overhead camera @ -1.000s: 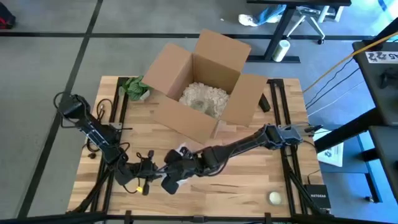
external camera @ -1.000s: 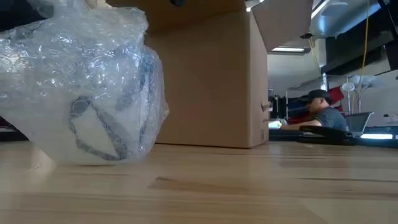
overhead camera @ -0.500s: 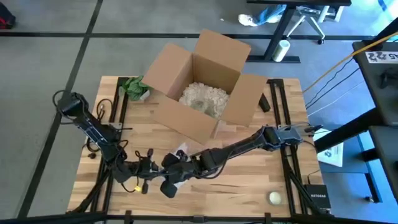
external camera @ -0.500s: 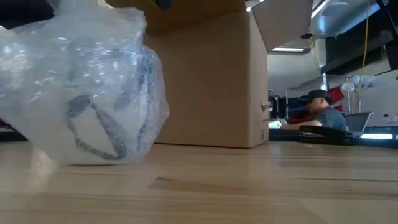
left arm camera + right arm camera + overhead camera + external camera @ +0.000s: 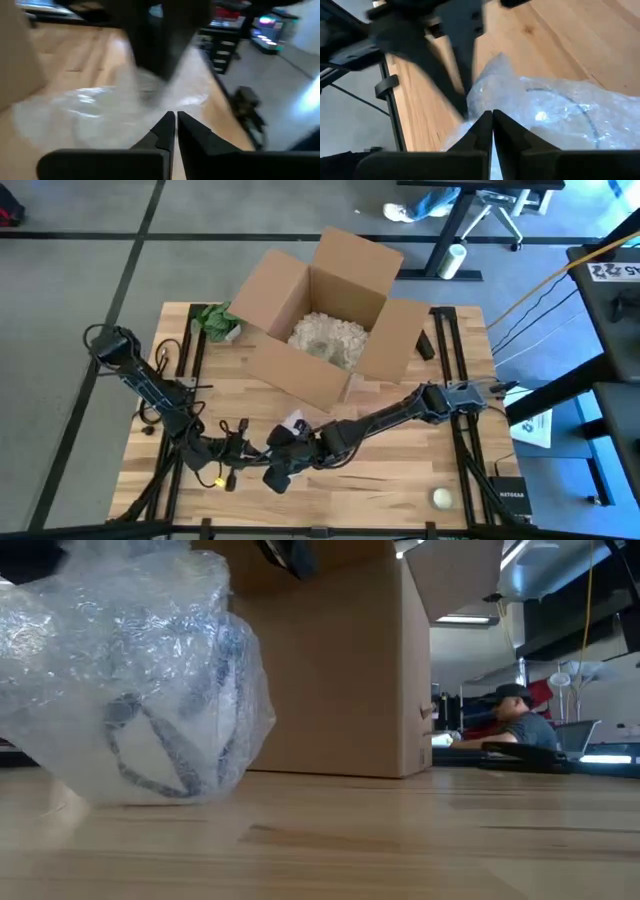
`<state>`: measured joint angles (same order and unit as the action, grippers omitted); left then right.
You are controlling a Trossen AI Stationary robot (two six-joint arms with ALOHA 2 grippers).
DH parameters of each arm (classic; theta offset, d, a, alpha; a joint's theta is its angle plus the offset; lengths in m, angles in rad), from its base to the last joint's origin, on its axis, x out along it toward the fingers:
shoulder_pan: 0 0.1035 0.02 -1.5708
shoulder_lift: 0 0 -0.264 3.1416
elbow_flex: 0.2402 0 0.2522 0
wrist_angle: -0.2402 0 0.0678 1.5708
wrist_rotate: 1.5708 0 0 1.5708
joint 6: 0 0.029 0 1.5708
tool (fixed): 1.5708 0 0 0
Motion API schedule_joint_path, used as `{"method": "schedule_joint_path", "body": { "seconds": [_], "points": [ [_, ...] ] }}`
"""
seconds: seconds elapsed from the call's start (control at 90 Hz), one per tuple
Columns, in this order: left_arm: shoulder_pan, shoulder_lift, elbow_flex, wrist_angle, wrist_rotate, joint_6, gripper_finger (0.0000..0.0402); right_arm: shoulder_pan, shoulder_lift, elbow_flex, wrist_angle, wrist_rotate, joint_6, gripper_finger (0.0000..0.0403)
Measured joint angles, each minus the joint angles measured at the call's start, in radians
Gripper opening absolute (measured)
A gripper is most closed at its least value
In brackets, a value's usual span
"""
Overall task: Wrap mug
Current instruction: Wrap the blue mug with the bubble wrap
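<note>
Clear bubble wrap (image 5: 130, 680), crinkled and glossy, with a pale smooth mug dimly visible inside. Table (image 5: 390, 480): light wood planks, smooth satin finish. Box (image 5: 330, 310) at 12 o'clock: matt brown cardboard, holding crumpled off-white paper fill (image 5: 325, 338). Arms: matt black.

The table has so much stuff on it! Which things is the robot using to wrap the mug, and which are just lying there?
In use:
- white mug bundled in clear bubble wrap
- left pincer, shut and empty near the wrap
- right pincer, shut on the wrap

Just lying about:
- open brown cardboard box with pale filling
- crumpled green thing
- small pale ball
</note>
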<state>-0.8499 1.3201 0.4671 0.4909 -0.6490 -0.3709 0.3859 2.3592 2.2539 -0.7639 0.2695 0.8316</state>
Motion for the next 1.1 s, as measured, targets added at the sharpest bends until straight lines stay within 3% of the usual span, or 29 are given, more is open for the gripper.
{"method": "schedule_joint_path", "body": {
  "seconds": [0.144, 0.422, 0.778, 1.1],
  "points": [
    [0.016, 0.0, 0.0, 0.0, 0.077, -0.027, 0.0025, 0.0, 0.0, 0.0, 0.001, 0.0, -0.002, 0.0],
    [0.063, -0.017, 0.0, -0.017, 0.094, 0.005, 0.0091, 0.0, 0.006, 0.0, -0.02, -0.006, 0.01, 0.0],
    [0.01, -0.233, 0.0, -0.131, 0.091, 0.065, 0.01, -0.002, 0.028, 0.0, -0.08, -0.015, 0.05, 0.0],
    [-0.119, -0.272, 0.0, -0.459, -0.108, -0.241, 0.01, -0.03, 0.029, 0.0, -0.124, -0.082, 0.083, 0.0]
  ]
}}
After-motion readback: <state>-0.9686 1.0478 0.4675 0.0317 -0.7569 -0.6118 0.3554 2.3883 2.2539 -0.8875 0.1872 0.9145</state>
